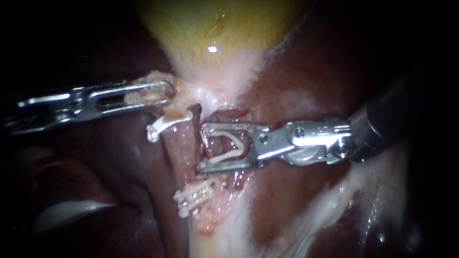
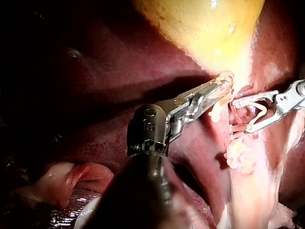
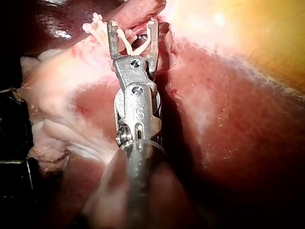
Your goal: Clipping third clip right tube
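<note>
My right instrument (image 1: 201,148) comes in from the right, its jaws set wide and holding a white V-shaped clip (image 1: 233,145). A thin reddish tube (image 1: 204,142) crosses the gap near the jaw tips. On the pale stalk below sit two white clips (image 1: 193,196), and another white clip (image 1: 165,125) lies to the upper left. My left instrument (image 1: 162,93) is shut on pale tissue at the gallbladder's (image 1: 215,28) neck. In the right wrist view the jaws (image 3: 132,23) straddle the tissue with the clip (image 3: 129,45) inside.
Dark red liver (image 1: 287,191) lies on both sides of the pale stalk. White fatty strands (image 1: 344,200) run under the right shaft. The left wrist view shows both instruments (image 2: 224,88) (image 2: 240,116) close together below the yellow gallbladder (image 2: 205,28).
</note>
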`<state>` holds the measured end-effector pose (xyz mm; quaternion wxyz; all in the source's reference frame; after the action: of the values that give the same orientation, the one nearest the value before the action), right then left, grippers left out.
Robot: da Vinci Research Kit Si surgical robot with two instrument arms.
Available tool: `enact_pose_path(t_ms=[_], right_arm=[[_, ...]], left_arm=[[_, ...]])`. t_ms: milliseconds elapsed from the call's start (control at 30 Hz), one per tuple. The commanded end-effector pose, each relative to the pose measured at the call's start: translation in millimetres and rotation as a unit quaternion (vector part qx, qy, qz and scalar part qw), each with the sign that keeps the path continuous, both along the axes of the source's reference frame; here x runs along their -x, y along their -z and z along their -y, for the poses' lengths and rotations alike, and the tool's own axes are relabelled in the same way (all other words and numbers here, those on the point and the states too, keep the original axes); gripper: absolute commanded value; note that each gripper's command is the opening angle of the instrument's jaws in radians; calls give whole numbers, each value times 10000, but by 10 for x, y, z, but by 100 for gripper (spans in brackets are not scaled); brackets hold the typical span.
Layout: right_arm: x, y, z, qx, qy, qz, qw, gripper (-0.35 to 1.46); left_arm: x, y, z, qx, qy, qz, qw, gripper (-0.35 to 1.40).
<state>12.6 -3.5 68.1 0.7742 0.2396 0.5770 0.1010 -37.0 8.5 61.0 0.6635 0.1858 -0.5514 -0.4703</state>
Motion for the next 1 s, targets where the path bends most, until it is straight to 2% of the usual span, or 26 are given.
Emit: enact_pose_path(t_ms=[33,1000], right_arm=[[2,0,-1,-20,0,-4,10000,50],[32,-16,-16,-606,-105,83,9981,49]], left_arm=[[0,0,0,2,-1,0,10000,-35],[0,2,1,7,11,8,10000,-35]])
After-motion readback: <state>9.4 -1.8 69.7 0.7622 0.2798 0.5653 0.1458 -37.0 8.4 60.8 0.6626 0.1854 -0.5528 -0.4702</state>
